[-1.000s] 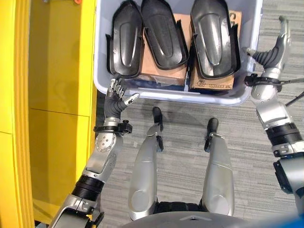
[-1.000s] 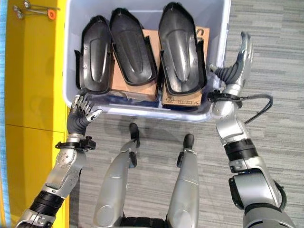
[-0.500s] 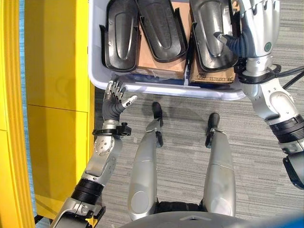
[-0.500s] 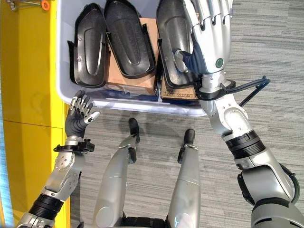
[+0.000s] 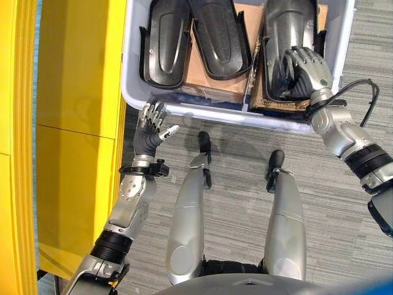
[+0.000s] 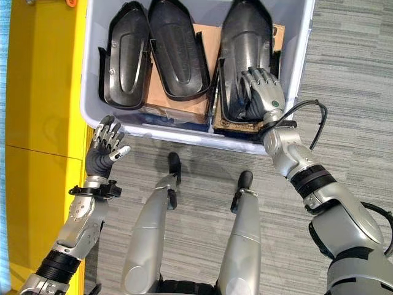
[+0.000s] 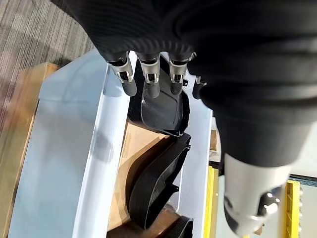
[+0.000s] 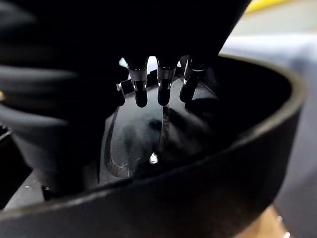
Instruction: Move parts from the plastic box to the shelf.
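Resting right hand (print unreadable) on part

box pale grey-blue | parts black | shelf yellow | floor grey striped

Glossy black plastic parts; matt cardboard.

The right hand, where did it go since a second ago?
The right hand swung from outside the box's right wall, in over the rim and down onto the rightmost black part. Its fingers now rest open over that part's near end; they do not grip it. The left hand stayed open by the box's near left corner, and the three parts lie as before.
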### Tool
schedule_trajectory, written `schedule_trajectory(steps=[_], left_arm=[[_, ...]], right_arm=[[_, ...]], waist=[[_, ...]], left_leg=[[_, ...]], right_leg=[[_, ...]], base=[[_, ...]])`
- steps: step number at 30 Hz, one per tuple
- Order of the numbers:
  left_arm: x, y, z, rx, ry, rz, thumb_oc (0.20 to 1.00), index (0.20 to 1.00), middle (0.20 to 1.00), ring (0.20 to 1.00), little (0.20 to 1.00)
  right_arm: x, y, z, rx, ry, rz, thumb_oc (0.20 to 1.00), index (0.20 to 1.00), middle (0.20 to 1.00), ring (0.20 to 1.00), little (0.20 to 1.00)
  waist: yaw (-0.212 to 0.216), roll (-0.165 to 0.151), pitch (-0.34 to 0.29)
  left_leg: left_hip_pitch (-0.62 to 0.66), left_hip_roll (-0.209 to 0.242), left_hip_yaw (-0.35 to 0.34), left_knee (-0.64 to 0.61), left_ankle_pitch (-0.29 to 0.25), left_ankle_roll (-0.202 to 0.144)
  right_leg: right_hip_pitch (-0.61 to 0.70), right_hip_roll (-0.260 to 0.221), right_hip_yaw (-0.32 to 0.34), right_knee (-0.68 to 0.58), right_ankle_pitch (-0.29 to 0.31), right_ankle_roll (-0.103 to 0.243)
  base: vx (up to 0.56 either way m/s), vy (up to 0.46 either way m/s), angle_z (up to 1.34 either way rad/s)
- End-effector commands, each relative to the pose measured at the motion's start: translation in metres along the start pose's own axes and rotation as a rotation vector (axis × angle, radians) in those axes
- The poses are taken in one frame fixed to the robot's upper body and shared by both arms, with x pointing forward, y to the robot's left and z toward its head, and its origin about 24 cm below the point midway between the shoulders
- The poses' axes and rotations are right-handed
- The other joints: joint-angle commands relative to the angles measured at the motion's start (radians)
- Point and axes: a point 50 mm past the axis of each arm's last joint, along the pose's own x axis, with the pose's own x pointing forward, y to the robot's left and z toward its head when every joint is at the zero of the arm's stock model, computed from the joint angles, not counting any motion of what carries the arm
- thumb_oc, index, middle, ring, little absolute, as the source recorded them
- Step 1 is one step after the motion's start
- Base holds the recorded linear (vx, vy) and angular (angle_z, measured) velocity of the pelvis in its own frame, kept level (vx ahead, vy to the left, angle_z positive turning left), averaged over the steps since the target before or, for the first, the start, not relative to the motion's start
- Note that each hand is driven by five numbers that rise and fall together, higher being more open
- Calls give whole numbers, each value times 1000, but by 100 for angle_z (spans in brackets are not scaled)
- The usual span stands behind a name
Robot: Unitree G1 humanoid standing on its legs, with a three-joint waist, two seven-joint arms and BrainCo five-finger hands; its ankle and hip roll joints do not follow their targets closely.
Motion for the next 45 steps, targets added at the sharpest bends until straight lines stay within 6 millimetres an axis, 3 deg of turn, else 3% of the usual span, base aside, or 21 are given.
schedule_trajectory(steps=[1, 5, 7, 10, 18, 24, 29, 33, 35, 39, 40, 42, 44, 45], left_arm=[[1, -2, 13, -31, -58, -22, 1000, 1000, 1000, 1000, 1000], [2, -4, 13, -42, -49, -22, 1000, 1000, 1000, 1000, 1000], [3, -6, 14, -41, -42, -33, 1000, 1000, 1000, 1000, 1000], [3, -7, 14, -39, -32, -39, 1000, 1000, 1000, 1000, 1000], [-2, -8, 10, -49, -21, -37, 1000, 1000, 1000, 1000, 1000], [-5, -9, 9, -58, -18, -44, 1000, 1000, 1000, 1000, 1000], [-6, -12, 6, -63, -6, -61, 1000, 1000, 1000, 1000, 1000], [-6, -18, 3, -77, -6, -71, 1000, 1000, 1000, 1000, 1000], [-8, -23, 4, -101, -18, -63, 1000, 1000, 1000, 1000, 1000], [-9, -27, 3, -128, -19, -52, 1000, 1000, 1000, 1000, 1000], [-10, -30, 2, -137, -21, -58, 1000, 1000, 1000, 1000, 1000], [-13, -33, 2, -160, -21, -69, 1000, 1000, 1000, 1000, 1000], [-14, -35, 1, -165, -23, -70, 1000, 1000, 1000, 1000, 1000], [-13, -36, 3, -170, -34, -68, 1000, 1000, 1000, 1000, 1000]], right_arm=[[1, 0, -14, 132, 102, 44, 1000, 1000, 1000, 1000, 1000], [0, 11, -14, 318, 131, 142, 1000, 1000, 1000, 1000, 1000], [2, 11, -2, 475, 114, 181, 1000, 1000, 1000, 1000, 1000], [6, 7, 13, 550, 66, 151, 1000, 1000, 1000, 1000, 1000], [10, -1, 47, 453, -62, 133, 1000, 1000, 1000, 1000, 1000], [9, -2, 49, 424, -33, 73, 1000, 1000, 1000, 1000, 1000], [11, -17, 50, 473, -61, -101, 1000, 1000, 1000, 1000, 1000], [12, -35, 43, 348, 17, -371, 1000, 1000, 1000, 1000, 1000], [11, -53, 28, 254, 51, -573, 1000, 1000, 1000, 1000, 1000], [9, -76, 26, 167, -25, -734, 1000, 1000, 1000, 1000, 1000], [7, -95, 39, 115, -164, -845, 1000, 1000, 1000, 1000, 1000], [0, -111, 67, 96, -391, -889, 1000, 1000, 1000, 1000, 1000], [-5, -114, 80, 99, -465, -907, 1000, 1000, 1000, 1000, 1000], [-8, -120, 88, 115, -491, -935, 1000, 1000, 1000, 1000, 1000]], waist=[[5, 27, -41], [5, 30, -41], [6, 30, -41], [7, 30, -41], [8, 36, -41], [8, 40, -41], [10, 46, -41], [7, 55, -41], [0, 67, -41], [-8, 80, -41], [-10, 89, -41], [-14, 101, -41], [-17, 105, -41], [-20, 107, -41]], left_leg=[[-23, -53, -44, 165, -202, 42], [-23, -57, -44, 168, -204, 42], [-18, -59, -43, 168, -204, 41], [-11, -60, -41, 170, -207, 41], [7, -59, -30, 162, -208, 38], [19, -65, -28, 152, -204, 38], [21, -70, -29, 158, -210, 41], [26, -70, -22, 156, -214, 45], [28, -73, -18, 151, -215, 44], [34, -72, -8, 140, -214, 42], [40, -68, -2, 135, -213, 37], [53, -66, 7, 120, -208, 32], [60, -64, 12, 115, -207, 31], [40, -60, 22, 104, -178, 36]], right_leg=[[-25, 55, -31, -62, 83, -30], [-27, 59, -30, -56, 79, -34], [-25, 60, -30, -54, 79, -37], [-19, 61, -30, -55, 76, -39], [-7, 56, -26, -62, 78, -36], [5, 58, -23, -58, 70, -41], [7, 57, -22, -50, 66, -43], [6, 55, -19, -50, 67, -42], [5, 53, -16, -57, 66, -40], [5, 48, -12, -68, 68, -37], [8, 40, -13, -73, 68, -33], [15, 32, -12, -84, 68, -30], [18, 29, -10, -88, 67, -30], [-3, 27, -14, -98, 95, -37]], base=[[0, 0, 0], [0, 0, 0], [0, 0, 0], [3, -7, 3], [10, 13, 0], [5, 5, 0], [0, 0, 0], [9, 38, 0], [-3, 111, -2], [-7, 81, -5], [-13, 83, -12], [-13, 90, -11], [-32, 65, -7], [-57, 86, -5]])
